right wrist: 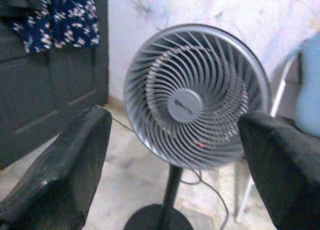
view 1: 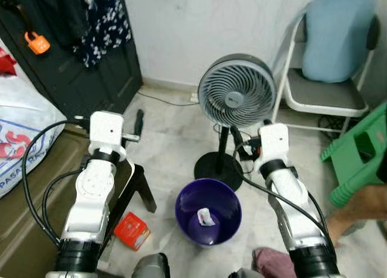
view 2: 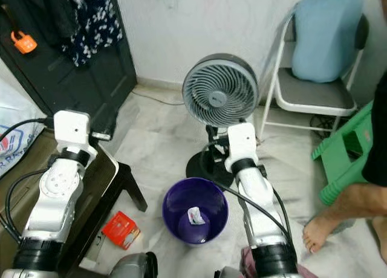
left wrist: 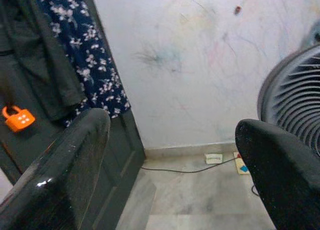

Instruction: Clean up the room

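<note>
Both arms are raised with the left gripper [left wrist: 170, 160] and right gripper [right wrist: 175, 160] spread and empty, a purple bin [view 1: 208, 211] on the floor between them holds one small scrap, perhaps a wrapper, and a red packet [view 1: 132, 229] lies unpicked beside it.

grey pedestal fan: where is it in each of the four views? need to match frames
Left eye view: fan upper centre, behind the purple bin.
Right eye view: fan upper centre, again behind the bin.
Left wrist view: only the edge of its grille at the right border, past the left gripper.
Right wrist view: fan fills the centre, between the open fingers of the right gripper.
Shared landmark: the floral garment on the dark door.
</note>
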